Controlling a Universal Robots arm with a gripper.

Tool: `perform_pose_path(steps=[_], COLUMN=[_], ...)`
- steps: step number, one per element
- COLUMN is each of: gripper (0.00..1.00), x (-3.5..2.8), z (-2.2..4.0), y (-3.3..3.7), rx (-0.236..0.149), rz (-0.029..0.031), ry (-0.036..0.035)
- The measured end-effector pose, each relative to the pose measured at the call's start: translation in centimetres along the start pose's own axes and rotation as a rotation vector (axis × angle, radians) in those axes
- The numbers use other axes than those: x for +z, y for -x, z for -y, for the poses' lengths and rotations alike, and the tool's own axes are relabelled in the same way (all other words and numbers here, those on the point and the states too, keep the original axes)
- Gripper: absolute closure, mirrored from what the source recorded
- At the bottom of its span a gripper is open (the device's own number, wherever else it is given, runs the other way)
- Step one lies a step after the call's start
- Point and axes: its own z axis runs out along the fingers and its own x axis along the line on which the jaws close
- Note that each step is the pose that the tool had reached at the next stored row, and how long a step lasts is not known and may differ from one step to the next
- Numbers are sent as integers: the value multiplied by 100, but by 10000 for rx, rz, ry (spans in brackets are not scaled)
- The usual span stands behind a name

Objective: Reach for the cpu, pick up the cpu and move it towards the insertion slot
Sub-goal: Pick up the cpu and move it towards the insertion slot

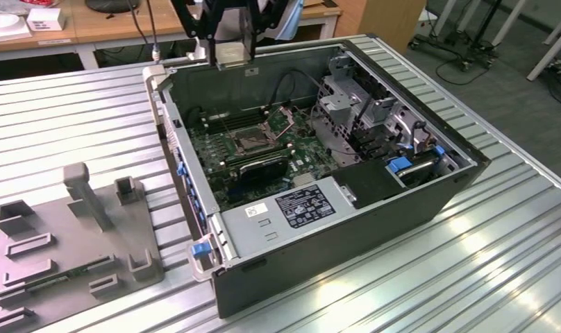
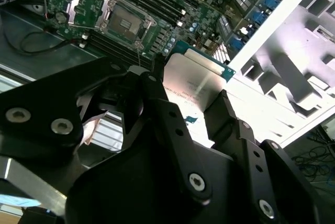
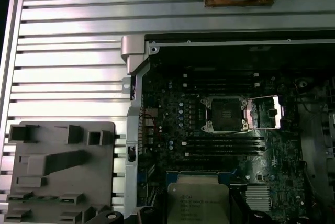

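Silvery metal tops the cpu (image 2: 196, 85), which we see clamped between the fingers of the hand (image 2: 193, 103), shut on its edges and holding it in the air above the rear edge of the open computer case (image 1: 262, 229). Pickup looks done, in our judgement; the carry is partway. The insertion slot (image 2: 123, 22) lies on the green motherboard (image 3: 172, 130), uncovered, well apart from the chip. On the bench (image 1: 67, 125) stands the grey fixture (image 1: 67, 243). Fingertip contact is partly hidden.
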Motion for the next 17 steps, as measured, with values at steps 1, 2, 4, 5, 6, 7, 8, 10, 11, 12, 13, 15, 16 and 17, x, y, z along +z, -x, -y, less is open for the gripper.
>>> perform_pose_path(steps=[1,2,4,5,6,7,8,10,11,12,13,15,16,17], gripper=[45,45,45,45,45,45,45,45,45,45,45,45,45,45], x=[1,2,3,4,5,6,7,9,9,10,11,12,13,13], z=[0,-1,-1,-1,-1,-2,-2,-2,-3,-3,-3,-3,-3,-3], y=[16,32,66,82,100,117,132,160,174,188,202,228,241,254], rx=[0,0,0,0,0,-1,-1,-1,-1,0,0,0,0,0], rz=[0,0,0,0,1,0,1,2,2,2,2,2,3,3], ry=[-1,0,-1,0,0,0,0,0,0,0,0,0,1,0])
